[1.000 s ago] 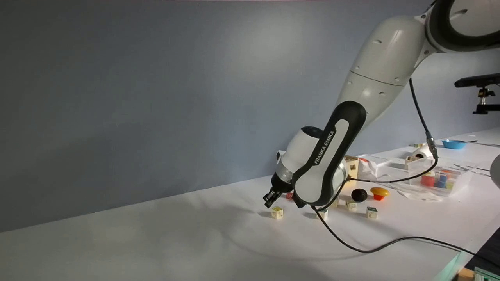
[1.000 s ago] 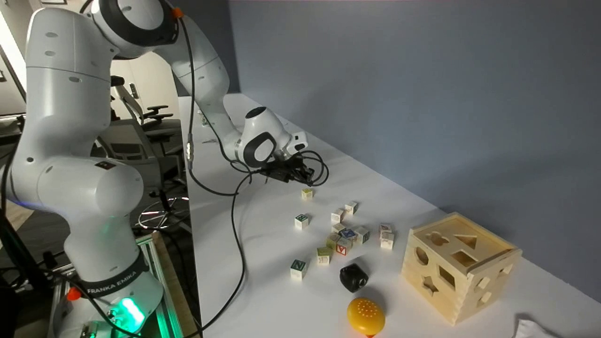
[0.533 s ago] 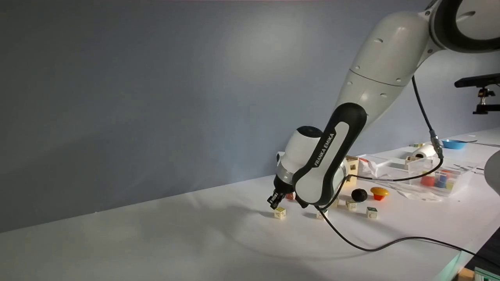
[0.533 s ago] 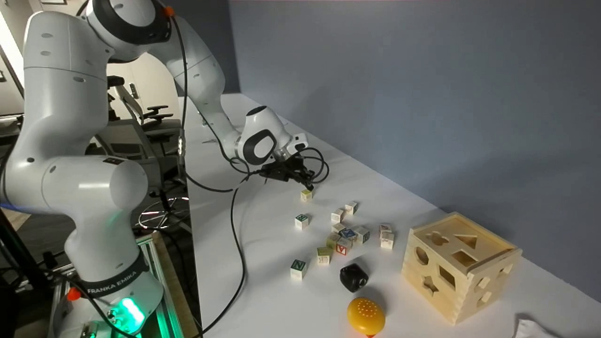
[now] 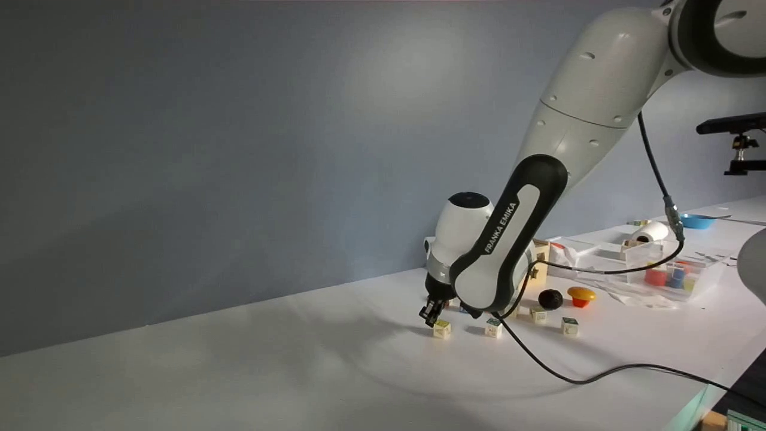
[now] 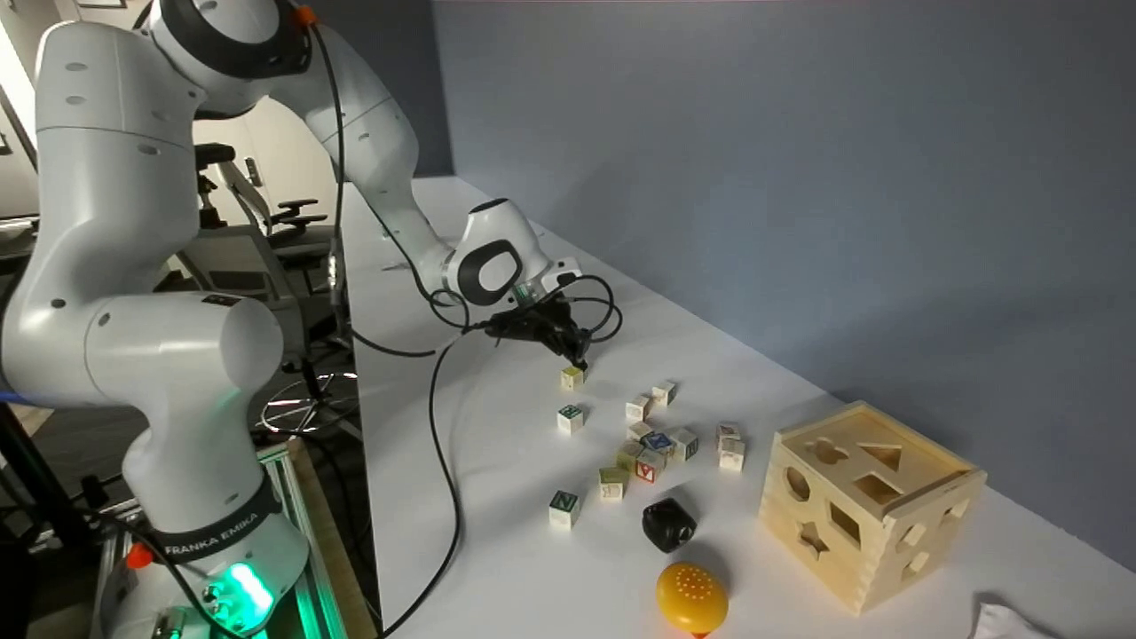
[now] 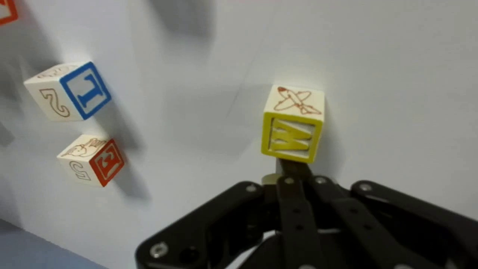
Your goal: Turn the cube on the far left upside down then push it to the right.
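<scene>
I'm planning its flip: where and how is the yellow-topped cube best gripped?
Probably by two opposite upright sides of the yellow-topped cube, from above: it sits flat, its sides are flat and parallel, and the green-topped cube stands apart. The gripper looks shut, so it should open first.

Cube (image 7: 292, 122): small, pale cream, sharp-edged. Principal face bordered in yellow, bearing a yellow letter, M or W, lying sideways in the wrist view. Adjoining face: airplane drawing in brown line. Other side markings too small to read. Seated on the bench (image 6: 497, 550), yellow face uppermost in both exterior views.
</scene>
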`<act>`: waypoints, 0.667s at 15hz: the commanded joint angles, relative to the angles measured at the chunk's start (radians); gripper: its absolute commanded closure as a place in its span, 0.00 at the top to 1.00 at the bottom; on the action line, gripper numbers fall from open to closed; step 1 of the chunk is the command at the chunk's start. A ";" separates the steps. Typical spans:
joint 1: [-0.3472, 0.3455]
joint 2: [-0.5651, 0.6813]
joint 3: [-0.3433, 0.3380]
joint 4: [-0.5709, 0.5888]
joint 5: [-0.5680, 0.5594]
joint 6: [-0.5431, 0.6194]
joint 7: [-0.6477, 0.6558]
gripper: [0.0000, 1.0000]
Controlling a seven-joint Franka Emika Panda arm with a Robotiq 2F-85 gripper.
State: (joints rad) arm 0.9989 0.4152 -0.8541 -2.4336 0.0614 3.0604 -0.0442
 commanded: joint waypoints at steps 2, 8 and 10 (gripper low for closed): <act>0.088 -0.012 -0.124 -0.020 -0.070 -0.110 -0.038 0.00; 0.130 -0.059 -0.184 -0.047 -0.108 -0.183 -0.112 0.00; 0.136 -0.067 -0.188 -0.058 -0.072 -0.120 -0.082 0.00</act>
State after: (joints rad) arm 1.1063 0.3933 -1.0168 -2.4595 -0.0143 2.8964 -0.1418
